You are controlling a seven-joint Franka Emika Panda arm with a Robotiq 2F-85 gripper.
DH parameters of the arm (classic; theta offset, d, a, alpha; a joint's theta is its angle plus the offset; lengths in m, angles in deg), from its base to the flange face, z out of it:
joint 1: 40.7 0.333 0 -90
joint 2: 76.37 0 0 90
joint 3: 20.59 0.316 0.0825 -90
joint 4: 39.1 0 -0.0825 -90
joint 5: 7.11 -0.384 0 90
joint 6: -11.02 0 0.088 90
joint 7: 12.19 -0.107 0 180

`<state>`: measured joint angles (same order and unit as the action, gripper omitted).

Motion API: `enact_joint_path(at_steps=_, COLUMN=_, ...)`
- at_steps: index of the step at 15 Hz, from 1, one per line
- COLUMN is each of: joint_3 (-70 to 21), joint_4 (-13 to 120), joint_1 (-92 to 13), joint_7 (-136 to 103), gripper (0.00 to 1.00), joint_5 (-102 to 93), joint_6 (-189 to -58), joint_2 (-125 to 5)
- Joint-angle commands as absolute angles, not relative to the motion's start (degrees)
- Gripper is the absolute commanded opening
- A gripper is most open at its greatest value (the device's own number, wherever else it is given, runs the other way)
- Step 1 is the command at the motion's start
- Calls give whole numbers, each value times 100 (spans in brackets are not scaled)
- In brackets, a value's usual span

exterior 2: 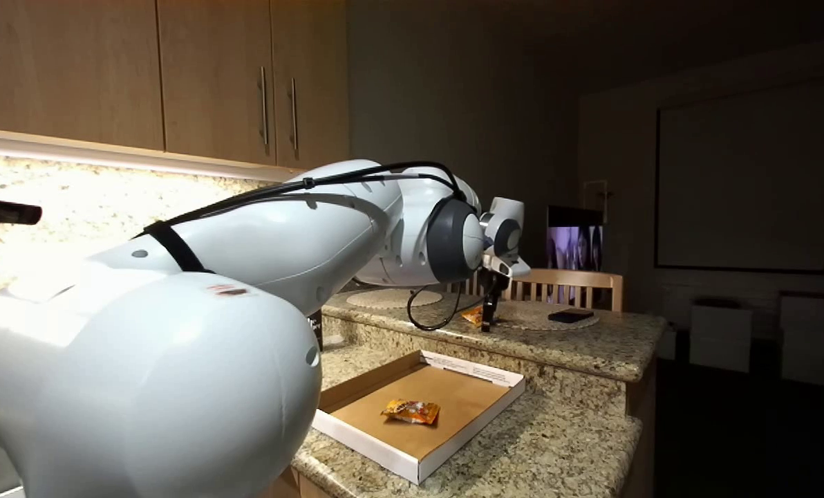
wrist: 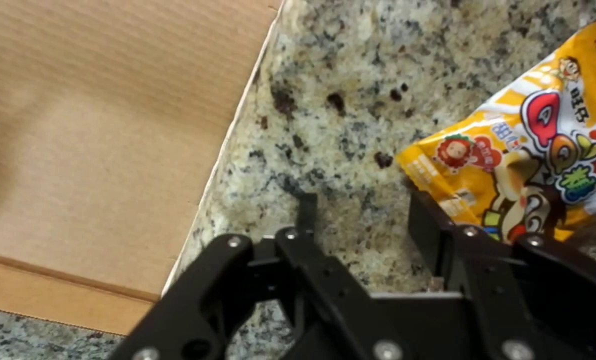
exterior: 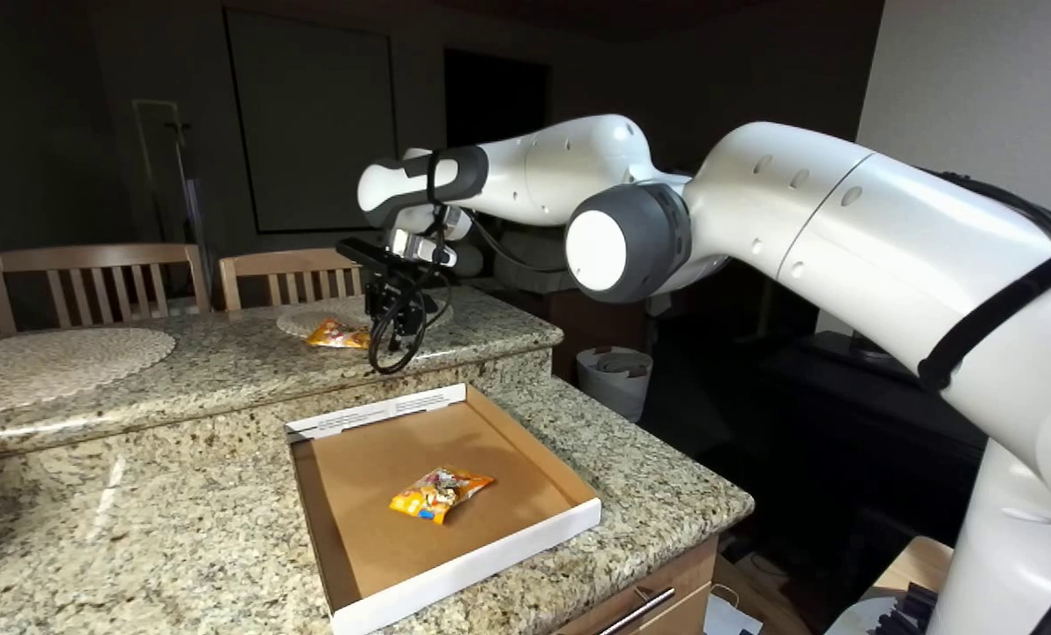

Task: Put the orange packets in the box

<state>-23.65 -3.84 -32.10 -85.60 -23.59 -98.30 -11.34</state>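
Note:
The box [exterior: 362, 423] is a shallow brown cardboard tray with white outer walls on the lower counter. One orange packet [exterior: 442, 494] lies flat inside it, and it also shows in an exterior view [exterior 2: 412, 411]. Another orange packet [exterior: 336, 333] lies on the raised ledge, partly behind the gripper in an exterior view [exterior 2: 473, 316]. My gripper [exterior: 393, 339] is over the ledge beside that packet, fingers pointing down. In the wrist view the gripper [wrist: 360, 215] is open with only granite between its fingers. The packet [wrist: 523, 150] is right, partly covered by the right finger; the box [wrist: 88, 165] is left.
The raised granite ledge [exterior: 226, 379] stands a step above the lower counter. Round woven placemats [exterior: 58, 362] lie on it. A dark flat object [exterior 2: 570, 315] lies on the mat beyond the gripper. Wooden chairs [exterior: 93, 260] stand behind the ledge. A loose cable loop hangs by the wrist.

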Motion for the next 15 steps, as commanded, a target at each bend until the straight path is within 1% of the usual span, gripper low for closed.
enact_joint_path(at_steps=1, joint_3=-2302, joint_4=-649, joint_1=-3161, joint_7=-8492, gripper=82, joint_5=-2365, joint_6=-9778, joint_2=-1005)
enact_joint_path(at_steps=4, joint_3=-2293, joint_4=-712, joint_1=-3073, joint_7=-8476, gripper=100, joint_5=-2345, joint_6=-9674, joint_2=-914)
enact_joint_path(at_steps=7, joint_3=-2305, joint_4=-797, joint_1=-3000, joint_7=-8432, gripper=100, joint_5=-2338, joint_6=-9775, joint_2=-810)
enact_joint_path(at_steps=15, joint_3=-2264, joint_4=-1125, joint_1=-2956, joint_7=-8394, gripper=100, joint_5=-2399, joint_6=-10578, joint_2=-611)
